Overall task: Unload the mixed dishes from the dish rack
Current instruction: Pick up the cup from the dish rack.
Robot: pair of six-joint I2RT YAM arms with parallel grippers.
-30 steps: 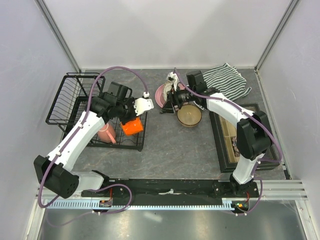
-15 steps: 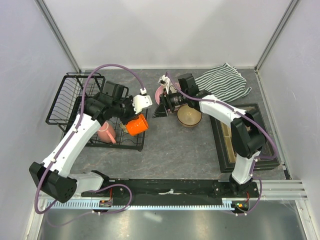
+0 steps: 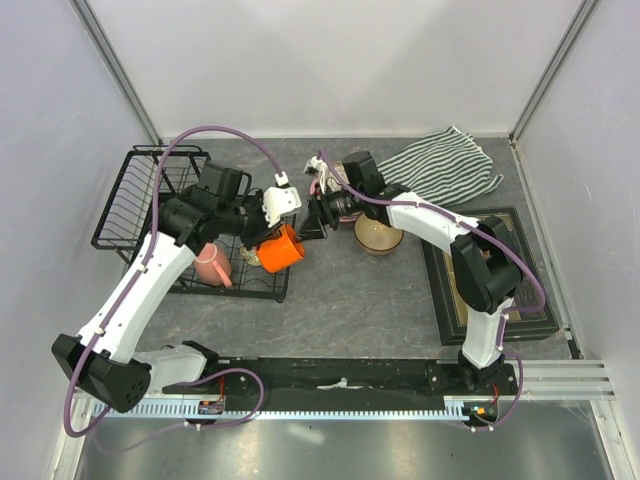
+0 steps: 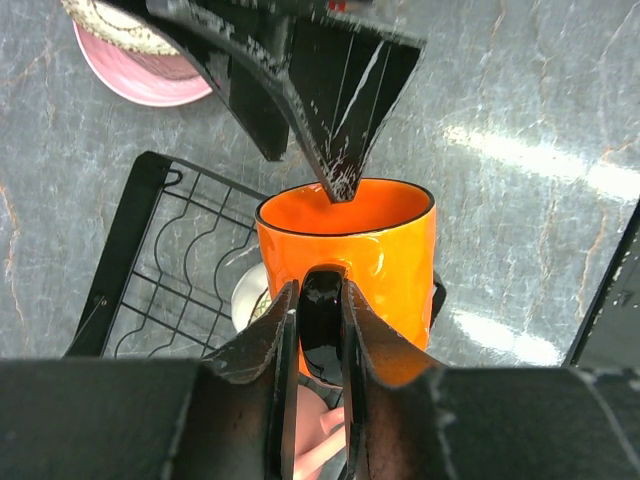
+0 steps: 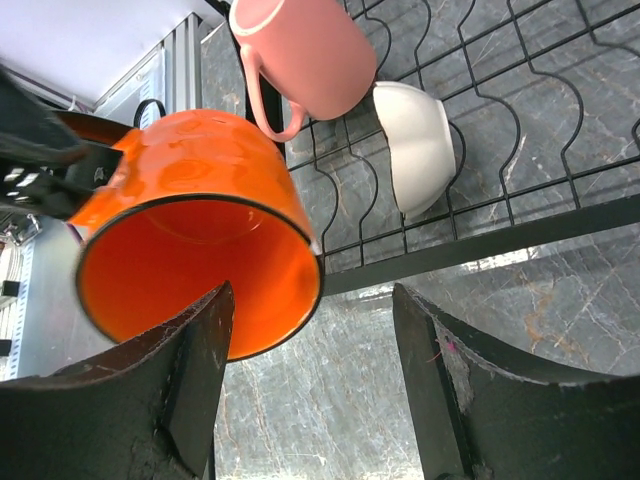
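**Unloading step: the orange mug.** The left fingers [image 4: 288,330] were clenched on the handle of the orange mug [image 3: 282,248]. The mug hung tilted in the air at the right edge of the dish rack [image 3: 140,195], its mouth turned toward the right arm. The right fingers [image 3: 308,218] stood spread and empty just before that mouth, touching nothing. The pink mug [image 3: 210,265] and small floral bowl [image 5: 420,150] lay in the rack, and the tan-brown bowl [image 3: 380,235] sat on the counter [image 3: 350,300]. The next move was judged to be one of two. In a hand-over, the right fingers would close on the rim before the left released. Otherwise the mug would be lowered directly onto bare counter beside the rack.
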